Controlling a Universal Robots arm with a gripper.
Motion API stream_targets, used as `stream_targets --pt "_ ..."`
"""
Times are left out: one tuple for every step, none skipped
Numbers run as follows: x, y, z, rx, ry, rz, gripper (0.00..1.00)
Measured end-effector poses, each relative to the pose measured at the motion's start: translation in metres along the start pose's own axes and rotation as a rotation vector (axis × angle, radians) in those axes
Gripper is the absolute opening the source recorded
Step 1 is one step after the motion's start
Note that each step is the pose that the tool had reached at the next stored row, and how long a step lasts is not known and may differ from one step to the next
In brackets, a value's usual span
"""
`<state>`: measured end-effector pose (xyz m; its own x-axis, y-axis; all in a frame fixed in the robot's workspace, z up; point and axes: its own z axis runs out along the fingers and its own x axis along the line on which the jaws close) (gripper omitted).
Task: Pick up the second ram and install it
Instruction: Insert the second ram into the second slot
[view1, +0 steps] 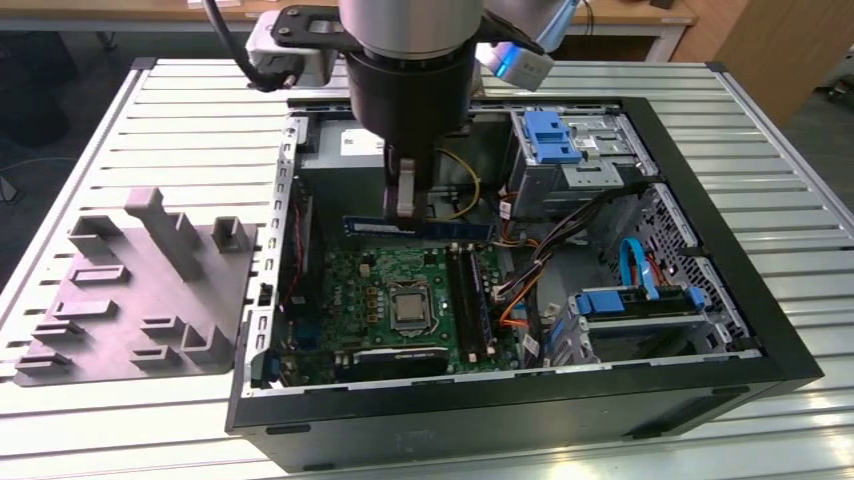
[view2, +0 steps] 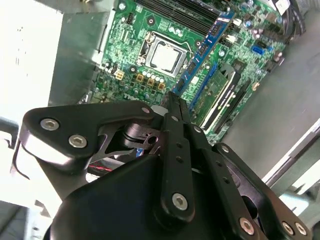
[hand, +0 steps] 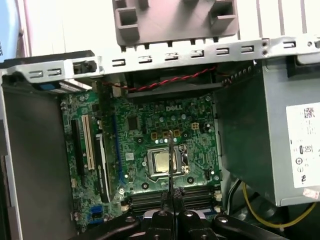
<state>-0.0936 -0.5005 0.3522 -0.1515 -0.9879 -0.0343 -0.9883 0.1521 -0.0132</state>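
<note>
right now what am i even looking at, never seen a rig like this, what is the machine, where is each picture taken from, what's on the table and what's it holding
It is one robot arm ending in a gripper, a two-fingered clamp. The exterior view comes from a camera off the arm, looking down at a slatted metal table. On the table lies an open computer case with a green motherboard inside, and on the exterior view's left sits a grey moulded holder. The two wrist views come from cameras riding on the arm, looking past the gripper into the case. The gripper is shut on the second ram, a thin blue memory stick, held above the motherboard and not in a slot.
</note>
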Motion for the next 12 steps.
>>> stream_targets --pt "0.0 0.0 0.0004 0.0007 0.0001 0.018 0.11" --pt "0.0 0.0 0.0008 0.0013 0.0004 0.036 0.11" --pt "0.0 0.0 0.0011 0.0018 0.0007 0.054 0.11" --pt "0.0 0.0 0.0015 0.0025 0.0009 0.073 0.11" --pt "0.0001 0.0 0.0019 0.0031 0.0012 0.091 0.11" --pt "0.0001 0.0001 0.0023 0.0037 0.0013 0.109 0.11" --pt "0.0001 0.0 0.0027 0.0043 0.0017 0.127 0.11" --pt "0.0001 0.0001 0.0031 0.005 0.0019 0.145 0.11" --pt "0.0001 0.0001 0.0034 0.0056 0.0021 0.163 0.11" --pt "0.0001 0.0001 0.0038 0.0063 0.0024 0.182 0.11" --pt "0.0002 0.0001 0.0042 0.0069 0.0026 0.2 0.11" --pt "0.0002 0.0001 0.0046 0.0075 0.0029 0.218 0.11"
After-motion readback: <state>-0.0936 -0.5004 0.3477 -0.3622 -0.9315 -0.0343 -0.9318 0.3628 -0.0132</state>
